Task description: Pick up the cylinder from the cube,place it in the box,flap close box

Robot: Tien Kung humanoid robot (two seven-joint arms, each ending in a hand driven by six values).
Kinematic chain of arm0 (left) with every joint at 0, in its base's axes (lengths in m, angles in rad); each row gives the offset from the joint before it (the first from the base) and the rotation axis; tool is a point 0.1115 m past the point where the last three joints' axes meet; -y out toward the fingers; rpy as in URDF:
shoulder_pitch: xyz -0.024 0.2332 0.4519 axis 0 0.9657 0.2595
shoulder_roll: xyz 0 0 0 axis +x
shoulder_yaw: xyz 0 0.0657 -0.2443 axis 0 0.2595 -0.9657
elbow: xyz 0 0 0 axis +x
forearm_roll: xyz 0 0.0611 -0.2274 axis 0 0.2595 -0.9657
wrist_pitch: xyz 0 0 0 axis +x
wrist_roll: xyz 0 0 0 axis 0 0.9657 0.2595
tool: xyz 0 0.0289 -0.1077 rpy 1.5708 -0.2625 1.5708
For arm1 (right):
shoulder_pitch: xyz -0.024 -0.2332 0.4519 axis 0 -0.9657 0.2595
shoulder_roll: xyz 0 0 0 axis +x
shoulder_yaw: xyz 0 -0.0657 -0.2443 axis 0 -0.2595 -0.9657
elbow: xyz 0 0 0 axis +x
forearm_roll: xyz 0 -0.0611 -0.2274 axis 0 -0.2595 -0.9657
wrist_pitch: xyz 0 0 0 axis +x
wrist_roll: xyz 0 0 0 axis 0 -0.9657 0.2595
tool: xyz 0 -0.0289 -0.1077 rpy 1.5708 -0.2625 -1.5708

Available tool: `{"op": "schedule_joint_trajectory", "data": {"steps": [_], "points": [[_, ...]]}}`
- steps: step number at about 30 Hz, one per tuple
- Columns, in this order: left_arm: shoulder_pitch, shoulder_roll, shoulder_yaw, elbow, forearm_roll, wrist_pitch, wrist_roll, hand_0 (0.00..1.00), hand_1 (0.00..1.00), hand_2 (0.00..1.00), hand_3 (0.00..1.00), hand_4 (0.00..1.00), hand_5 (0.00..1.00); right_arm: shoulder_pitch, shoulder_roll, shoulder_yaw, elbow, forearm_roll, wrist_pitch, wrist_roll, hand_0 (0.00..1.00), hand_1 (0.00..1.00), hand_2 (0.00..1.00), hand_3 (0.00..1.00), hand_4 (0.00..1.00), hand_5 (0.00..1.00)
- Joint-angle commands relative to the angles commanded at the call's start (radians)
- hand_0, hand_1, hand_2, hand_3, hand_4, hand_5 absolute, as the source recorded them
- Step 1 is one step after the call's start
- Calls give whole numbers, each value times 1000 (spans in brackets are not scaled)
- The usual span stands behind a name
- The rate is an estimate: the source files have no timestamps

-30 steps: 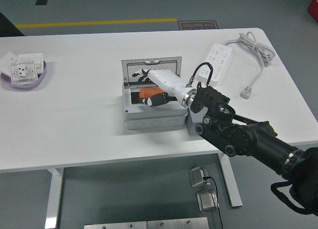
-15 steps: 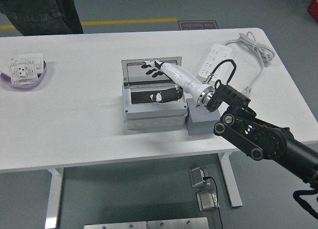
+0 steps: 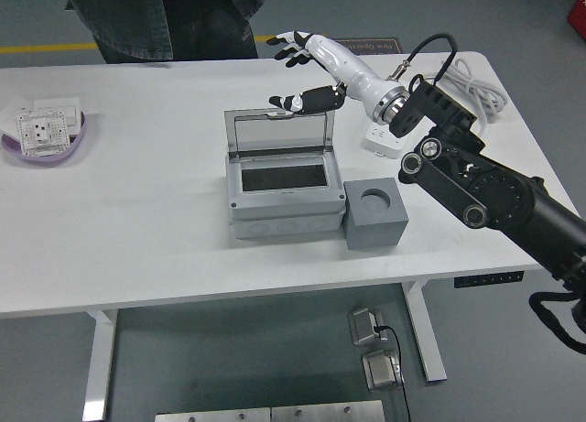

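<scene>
Robot hand [image 3: 302, 70] hides box [image 3: 282, 199] lid's edge.

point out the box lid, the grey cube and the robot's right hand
box lid [image 3: 277, 131], head view, on its clear panel, standing open
grey cube [image 3: 375, 222], head view, on its front face
right hand [image 3: 302, 70], head view, between thumb and fingers, above the lid

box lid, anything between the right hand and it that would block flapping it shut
Nothing visible does. The right hand hangs open just above and behind the raised lid of the box, with only air between. The cube sits clear, right of the box.
</scene>
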Motion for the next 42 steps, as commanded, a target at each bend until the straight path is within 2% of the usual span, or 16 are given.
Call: {"op": "schedule_joint_trajectory", "data": {"steps": [8,9,13,20,33,42], "points": [[-8,7,0,0,8,-4,0,751,788,794,906,758,381,40,48,-41,-223,8,-4,7,763,706,743,825,812,231],[-8,6,1,0,8,-5,0,751,787,792,907,756,379,38,52,-50,-242,10,-5,8,803,726,755,827,824,280],[-9,5,2,0,9,-5,-3,751,787,792,907,756,379,25,58,-87,-276,12,-11,5,803,726,755,827,824,280],[-8,3,6,0,6,-5,-7,751,787,791,907,756,379,-7,34,-139,-211,13,-23,-1,804,726,757,826,824,278],[-4,-1,18,0,-13,-2,-16,751,786,790,907,756,378,-80,-63,-185,20,-16,-52,-20,804,718,753,824,812,307],[1,-8,19,0,-20,0,-17,751,787,789,906,756,379,-188,-117,-133,200,-95,-59,-50,794,716,748,823,805,313]]}}
